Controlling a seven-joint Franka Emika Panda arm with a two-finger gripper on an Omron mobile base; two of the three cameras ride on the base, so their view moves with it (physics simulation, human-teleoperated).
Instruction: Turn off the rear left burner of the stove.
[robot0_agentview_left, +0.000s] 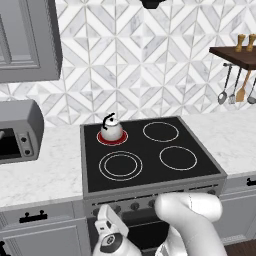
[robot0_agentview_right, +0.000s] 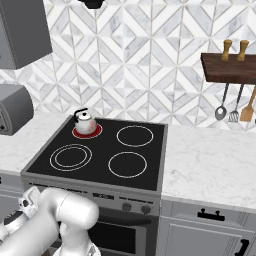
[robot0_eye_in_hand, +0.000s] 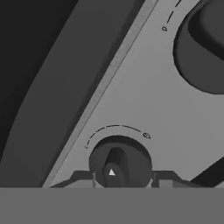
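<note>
Glowing rear left burner (robot0_agentview_left: 112, 138), marble counter (robot0_agentview_left: 45, 167) — perhaps veined

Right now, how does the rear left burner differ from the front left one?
The rear left burner glows red and carries a small white kettle; the front left burner is a bare double white ring, unlit. The rear one is smaller. Both sit on the stove, on its black glass top.
</note>
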